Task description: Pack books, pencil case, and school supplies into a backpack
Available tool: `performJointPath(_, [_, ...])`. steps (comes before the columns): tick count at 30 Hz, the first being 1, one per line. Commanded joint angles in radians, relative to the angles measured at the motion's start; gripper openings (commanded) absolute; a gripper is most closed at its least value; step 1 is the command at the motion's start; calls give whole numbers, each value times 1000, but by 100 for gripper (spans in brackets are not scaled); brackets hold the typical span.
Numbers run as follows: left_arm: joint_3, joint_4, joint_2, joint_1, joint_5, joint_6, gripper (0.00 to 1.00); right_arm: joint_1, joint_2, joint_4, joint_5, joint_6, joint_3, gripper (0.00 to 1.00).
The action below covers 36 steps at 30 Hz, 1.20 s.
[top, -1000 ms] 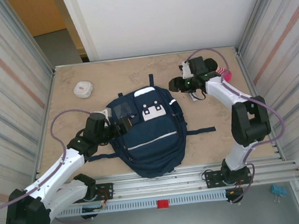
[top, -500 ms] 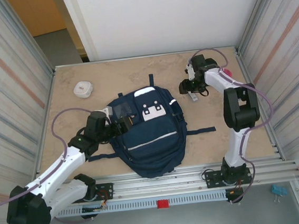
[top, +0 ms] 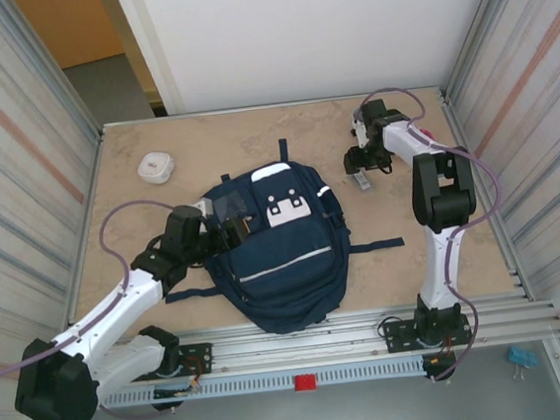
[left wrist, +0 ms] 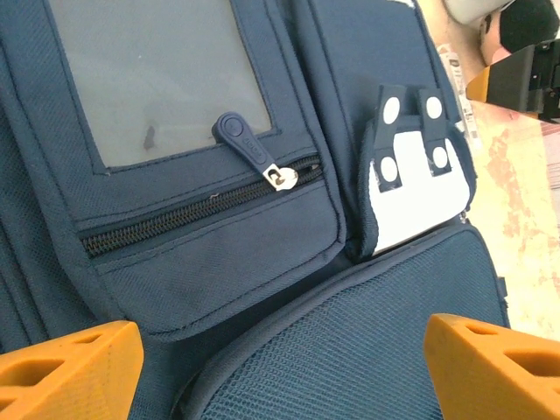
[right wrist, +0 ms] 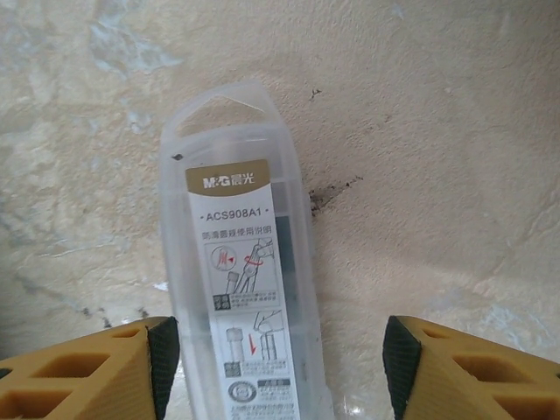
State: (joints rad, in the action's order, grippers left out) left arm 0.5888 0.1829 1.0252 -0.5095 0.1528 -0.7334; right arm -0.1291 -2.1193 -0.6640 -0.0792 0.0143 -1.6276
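Nearest, left gripper: orange fingers spread wide, nothing held, parked over the backpack at its left upper side, barely shifted over the last second. Backpack lies flat mid-table, front up: navy woven fabric, soft and lumpy. It has a grey window panel, a black coil zipper with a rounded navy zip pull, and a stiff white patch with dots. Can't tell if the main compartment is open. Further back, right gripper is what changed. The arm has lowered beside the bag's upper right. It now sits low over the narrow clear case. Jaws are open, straddling it, left pad just beside it, gap on the right, so not gripped yet. Case is a smooth rigid translucent plastic bar with a rounded tip and printed label, flat on the matte marbled beige table. Looks like a pick setup for this supply item; nothing visibly packed. Far left, rounded white box, untouched.
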Motion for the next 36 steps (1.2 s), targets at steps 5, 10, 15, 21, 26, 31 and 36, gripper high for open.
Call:
performJointPath(5, [47, -8, 24, 7, 16, -6, 84, -3, -71, -44, -32, 47, -47, 64])
performJointPath(10, [51, -6, 30, 8, 13, -5, 84, -4, -97, -44, -46, 44, -62, 62])
performJointPath(15, [51, -8, 36, 7, 13, -6, 84, -11, -102, -47, -57, 36, -63, 61])
performJointPath(21, [58, -12, 55, 8, 20, -6, 84, -34, -106, -65, 24, 25, -64, 59])
performJointPath(26, [64, -12, 58, 7, 18, -1, 84, -60, -105, -73, 86, 33, -55, 59])
performJointPath(31, [76, 5, 48, 7, 17, 8, 84, -63, -65, -69, 60, 19, -32, 53])
performJointPath(36, [104, 47, 23, -4, -18, 51, 84, -65, 67, -50, 34, 2, 30, 50])
